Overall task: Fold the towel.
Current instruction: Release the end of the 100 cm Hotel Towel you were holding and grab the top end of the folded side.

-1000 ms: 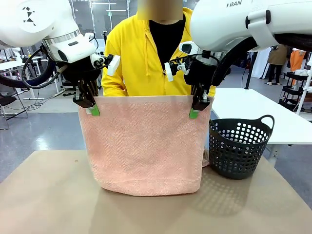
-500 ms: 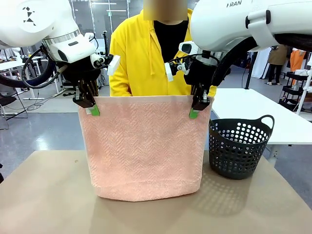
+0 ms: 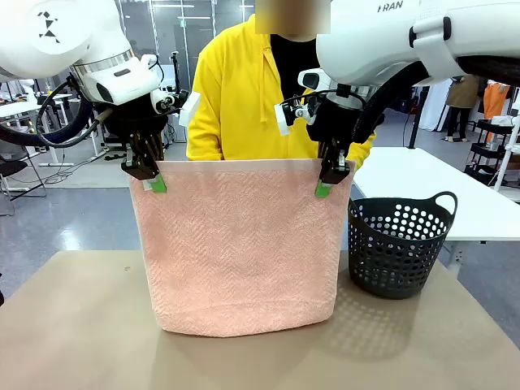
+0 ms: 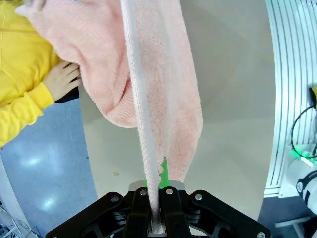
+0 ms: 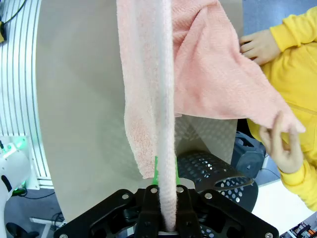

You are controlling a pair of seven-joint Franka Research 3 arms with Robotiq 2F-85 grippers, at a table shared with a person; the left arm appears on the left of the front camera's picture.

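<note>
At the left, the left gripper [image 3: 152, 177] is clamped tight on the upper left corner of the towel [image 3: 244, 244], biting past its pale hem. The salmon-pink towel hangs between the two arms as a broad sheet, and its lower fold reaches the tan table [image 3: 65, 325]; whether it rests there is hard to tell. Behind it stands a person in yellow [image 3: 236, 106], one hand [image 5: 280, 141] pinching the far corner. To the right, the right gripper [image 3: 325, 185] is closed on the other upper corner. With so deep a bite, a light tug from either side would be unlikely to pull the hem free. Farthest right, the dark basket [image 3: 398, 244] stands just beside the towel's edge and could snag it.
</note>
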